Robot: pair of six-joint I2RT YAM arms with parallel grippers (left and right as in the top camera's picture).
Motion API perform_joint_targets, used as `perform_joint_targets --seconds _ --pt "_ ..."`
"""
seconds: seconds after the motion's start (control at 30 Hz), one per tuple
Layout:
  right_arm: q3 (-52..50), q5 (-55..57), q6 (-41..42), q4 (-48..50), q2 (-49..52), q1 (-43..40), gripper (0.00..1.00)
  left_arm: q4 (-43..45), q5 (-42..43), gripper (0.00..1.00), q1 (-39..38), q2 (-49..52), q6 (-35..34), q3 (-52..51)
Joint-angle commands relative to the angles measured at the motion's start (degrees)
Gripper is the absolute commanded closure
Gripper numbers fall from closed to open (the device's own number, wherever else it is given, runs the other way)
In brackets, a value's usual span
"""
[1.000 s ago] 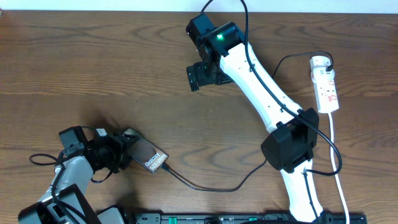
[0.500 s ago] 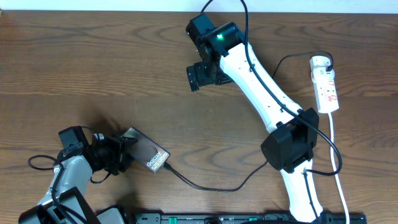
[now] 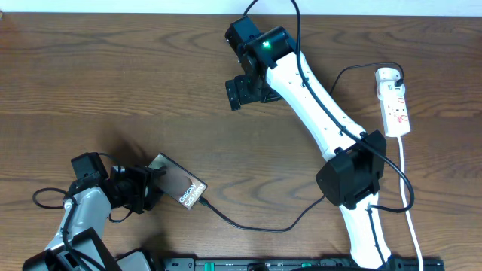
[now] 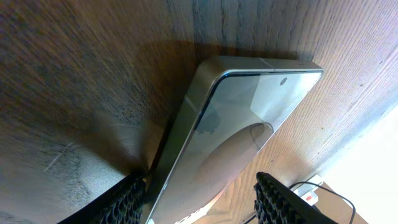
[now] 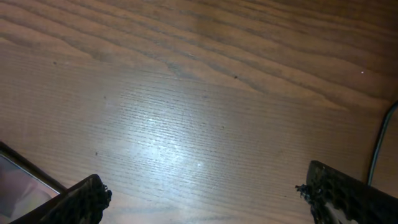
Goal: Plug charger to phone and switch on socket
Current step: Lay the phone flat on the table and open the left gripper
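Observation:
The bronze-brown phone [image 3: 179,186] lies on the table at the lower left, white lettering up. It fills the middle of the left wrist view [image 4: 236,124]. The black charger cable [image 3: 256,226] meets the phone's lower right end, with its plug tip [image 3: 202,202] against the phone. It then runs under the right arm and up to the white power strip [image 3: 395,102] at the far right. My left gripper [image 3: 139,188] is open, its fingers either side of the phone's left end [image 4: 202,202]. My right gripper [image 3: 242,92] is open and empty over bare wood [image 5: 205,193].
The strip's white cord [image 3: 410,211] runs down the right side to the front edge. A black rail [image 3: 301,263] lies along the front. The right arm's white links [image 3: 324,113] cross the table's right half. The phone's corner [image 5: 18,180] shows in the right wrist view.
My left gripper has moved slightly toward the front, baring a little more of the phone. The right arm has not moved.

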Motion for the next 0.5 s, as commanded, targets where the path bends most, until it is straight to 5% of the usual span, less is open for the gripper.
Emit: perform_joint_targets --seconds 0.0,0.47 --pt "0.74 -0.15 0.33 0.04 -0.83 0.24 0.01 -2.03 -19.15 0.4 -0.04 3.3 0.83 -4.57" --pt "0.74 -0.13 0.33 0.66 -0.83 0.24 0.01 -3.91 -19.17 0.4 -0.04 3.3 3.65 0.31"
